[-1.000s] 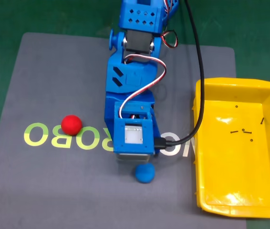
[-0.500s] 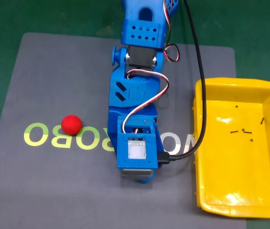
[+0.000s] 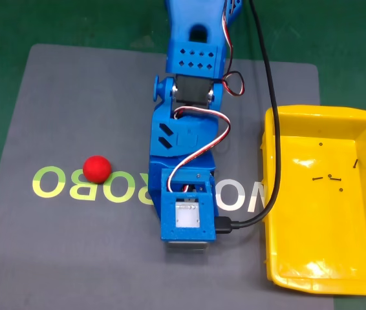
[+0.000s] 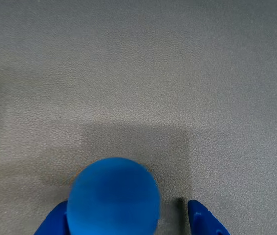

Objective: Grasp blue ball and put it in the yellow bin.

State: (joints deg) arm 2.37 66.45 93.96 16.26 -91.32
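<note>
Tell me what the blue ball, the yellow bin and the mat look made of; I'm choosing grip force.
The blue ball looks matte with no highlights, perhaps foam or soft rubber. The yellow bin looks like glossy hard plastic: bright reflections on its floor and rim. The grey mat shows a fine pebbled grain in the wrist view, likely rubbery or leatherette.

I saw a bright-blue ball [image 4: 112, 196] between my gripper's [image 4: 128, 223] blue fingertips [image 4: 204, 220], a red ball [image 3: 96, 168], a glossy yellow bin [image 3: 270, 194], and a grey mat [image 3: 60, 103] with pale yellow-green lettering [image 3: 48, 183] on green table [image 3: 15, 22].
</note>
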